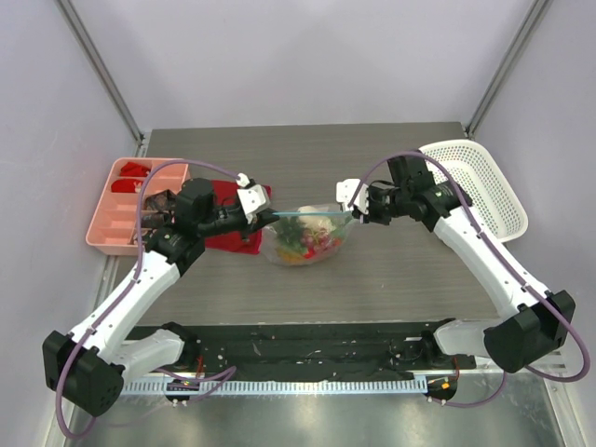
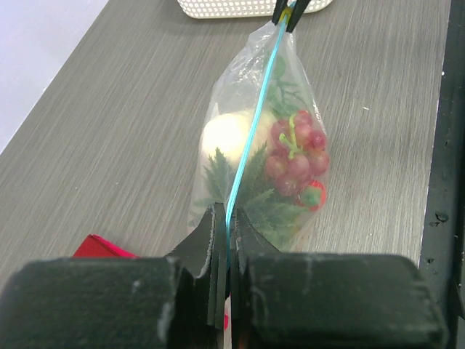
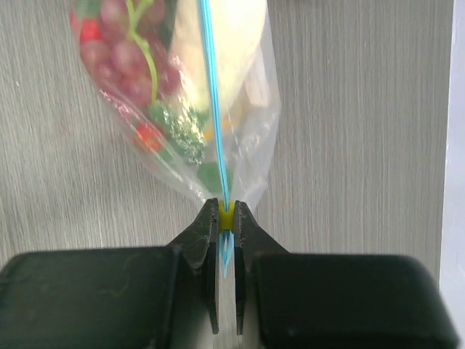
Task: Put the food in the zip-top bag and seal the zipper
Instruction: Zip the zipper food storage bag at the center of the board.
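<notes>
Top external view: the food (image 1: 305,244) sits inside the zip-top bag (image 1: 276,244) at frame centre. Both the left jaws and right jaws clamp opposite ends of the taut zipper (image 1: 307,214), which looks sealed; only release seems left.

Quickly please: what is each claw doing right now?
Left claw: closed on one end of the zipper.
Right claw: closed on the zipper's other end.
</notes>
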